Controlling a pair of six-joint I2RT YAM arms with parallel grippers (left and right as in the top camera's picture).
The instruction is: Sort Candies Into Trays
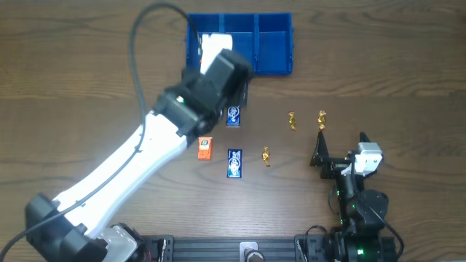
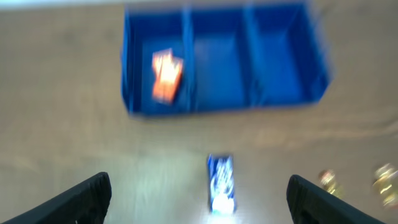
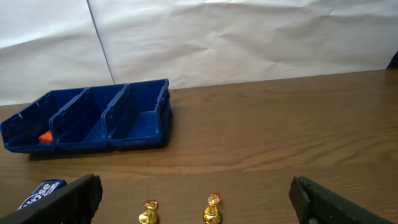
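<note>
The left end effector [image 2: 199, 183] has its two black fingers [image 2: 87, 196] far apart and holds nothing; a small blue wrapped candy [image 2: 221, 185] lies flat on the brown wooden desk [image 2: 62, 137], showing in the gap between those fingers; just past that candy sits the blue plastic tray with three spaces [image 2: 286, 93]; two orange wrapped candies lie inside the tray's left end space; seen from above, a second blue wrapped candy [image 1: 234, 163] lies on the desk nearer the arms' bases; a third orange wrapped candy [image 1: 205, 148] lies near it on its left; a lone gold wrapped candy [image 1: 266, 156] lies near it on its right; farther up lie a left gold candy [image 1: 292, 120] and a right gold candy [image 1: 321, 118], side by side; the right end effector [image 1: 342, 142] also has its fingers apart and holds nothing; it is at the desk's right side, well apart from the tray, with the right gold candy close to one fingertip.
</note>
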